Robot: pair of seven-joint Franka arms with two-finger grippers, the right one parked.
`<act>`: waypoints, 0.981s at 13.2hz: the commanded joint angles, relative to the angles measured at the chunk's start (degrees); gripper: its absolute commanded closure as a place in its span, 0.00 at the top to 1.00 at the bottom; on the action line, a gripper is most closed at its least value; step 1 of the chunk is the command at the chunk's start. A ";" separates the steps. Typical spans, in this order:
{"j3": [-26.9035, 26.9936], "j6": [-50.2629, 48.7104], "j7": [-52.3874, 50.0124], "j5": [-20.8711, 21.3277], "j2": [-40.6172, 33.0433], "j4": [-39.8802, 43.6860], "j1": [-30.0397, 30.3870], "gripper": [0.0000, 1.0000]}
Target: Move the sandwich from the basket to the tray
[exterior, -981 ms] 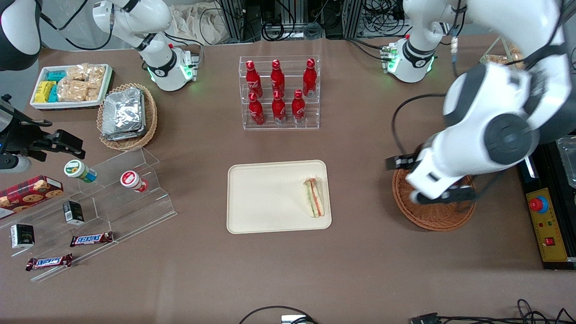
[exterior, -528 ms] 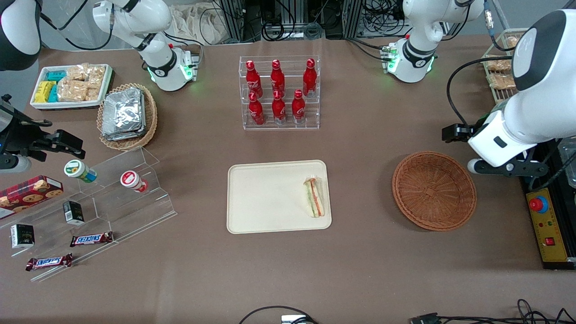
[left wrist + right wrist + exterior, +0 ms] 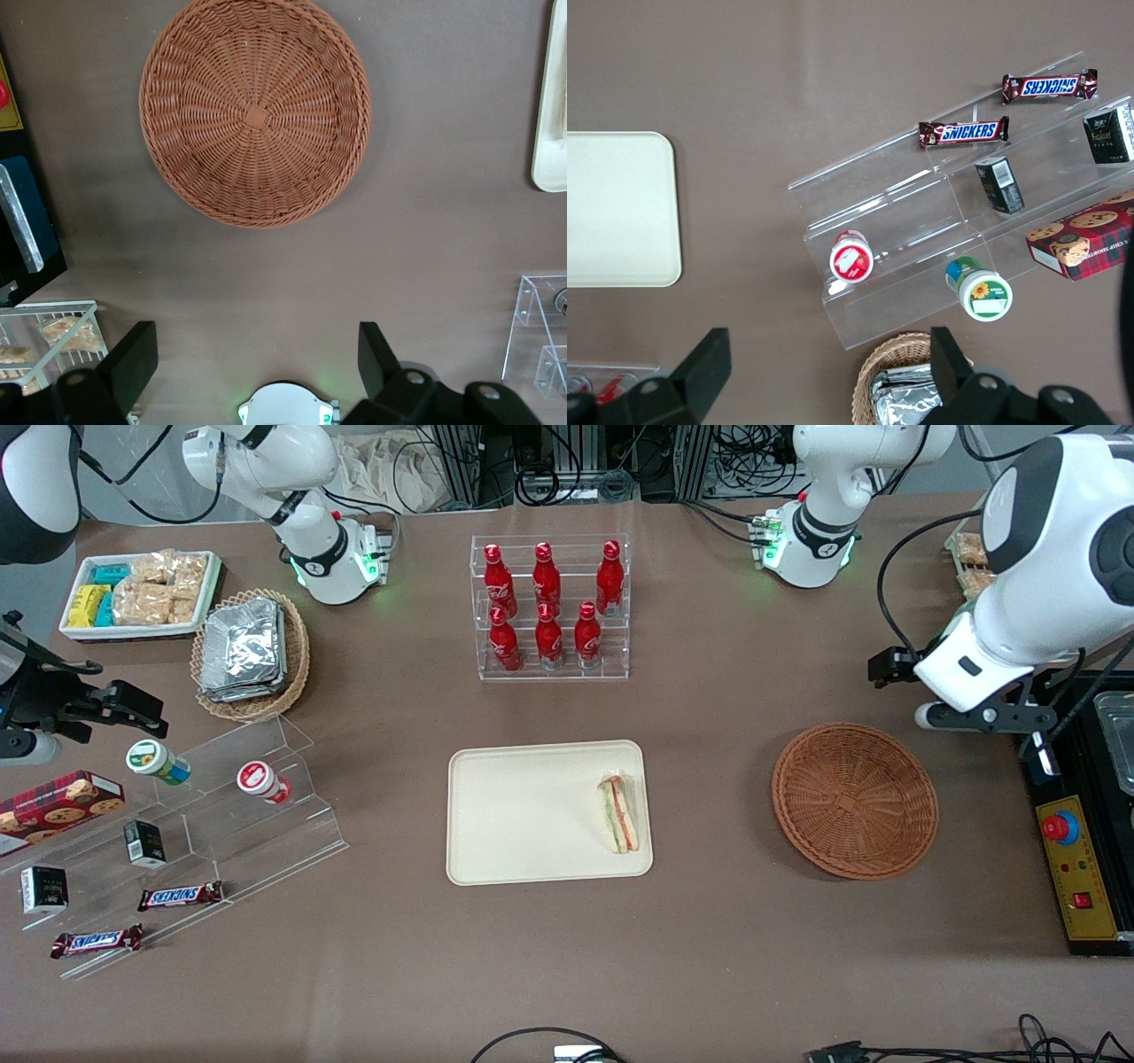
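- Front view: gripper [image 3: 974, 717], fingers [image 3: 133, 359] spread wide and holding nothing, hangs near the basket [image 3: 855, 800].
- Sandwich [image 3: 617, 812] lies well apart from it, on the tray [image 3: 523, 815].

Left arm raised, pincer [image 3: 257, 354] wide apart, empty

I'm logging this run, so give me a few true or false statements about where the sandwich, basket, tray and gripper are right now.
1. The sandwich lies on the tray. True.
2. The basket holds a sandwich. False: it is empty.
3. The gripper is open and holds nothing. True.
4. The gripper is down inside the basket. False: it hangs above the table, farther from the front camera than the basket.
5. The sandwich sits in the middle of the tray. False: it lies by the tray's edge nearest the basket.
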 commanded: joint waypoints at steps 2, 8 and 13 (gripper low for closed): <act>-4.22 1.60 0.78 0.23 -2.01 -1.69 5.14 1.00; -10.75 0.99 0.08 0.66 -1.05 1.30 10.64 1.00; -10.31 0.81 -0.54 0.49 -0.43 1.30 10.19 1.00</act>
